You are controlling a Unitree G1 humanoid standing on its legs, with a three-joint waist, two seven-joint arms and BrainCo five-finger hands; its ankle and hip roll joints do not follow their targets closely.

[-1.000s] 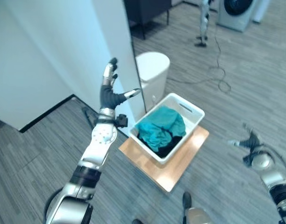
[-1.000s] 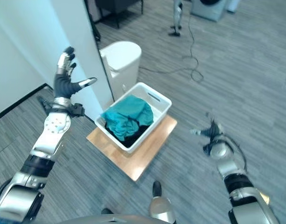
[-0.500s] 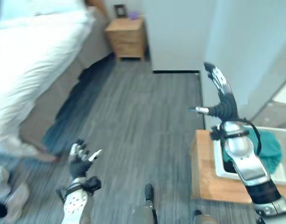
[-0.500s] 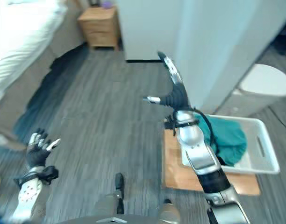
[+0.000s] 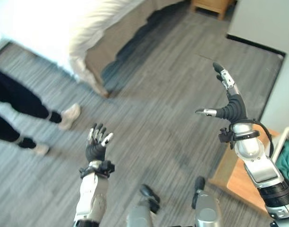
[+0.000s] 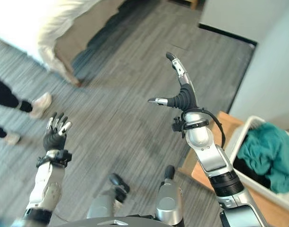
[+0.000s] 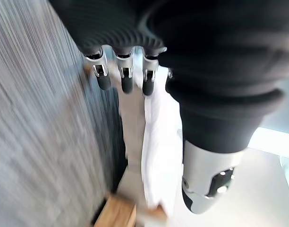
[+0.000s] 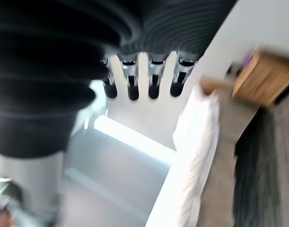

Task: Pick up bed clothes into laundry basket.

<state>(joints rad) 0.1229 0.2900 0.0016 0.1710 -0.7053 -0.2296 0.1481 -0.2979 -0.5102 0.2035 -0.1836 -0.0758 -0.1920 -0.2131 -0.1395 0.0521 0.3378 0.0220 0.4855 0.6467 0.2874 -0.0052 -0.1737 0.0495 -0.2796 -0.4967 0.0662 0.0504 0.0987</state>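
White bedding (image 5: 64, 28) covers the bed at the upper left, and a fold of it hangs over the grey bed base (image 5: 116, 38). The white laundry basket (image 6: 240, 137) stands at the right edge with teal clothes (image 6: 269, 153) inside. My left hand (image 5: 96, 144) is low over the grey floor, fingers straight, palm bare. My right hand (image 5: 229, 104) is raised at mid-right, fingers spread and holding nothing. Both hands are well apart from bed and basket. In the right wrist view, straight fingers (image 8: 154, 80) point past the bedding (image 8: 196, 137).
A person's legs (image 5: 17, 106) in dark trousers and pale shoes (image 5: 69, 116) stand at the left by the bed. A wooden platform (image 5: 234, 177) carries the basket. A white wall (image 5: 262, 19) rises at the right, a wooden nightstand (image 5: 215, 4) beyond it.
The camera has swung left from the basket towards the bed, so the person's legs now show. Both hands stay open; the right stays raised, the left low.
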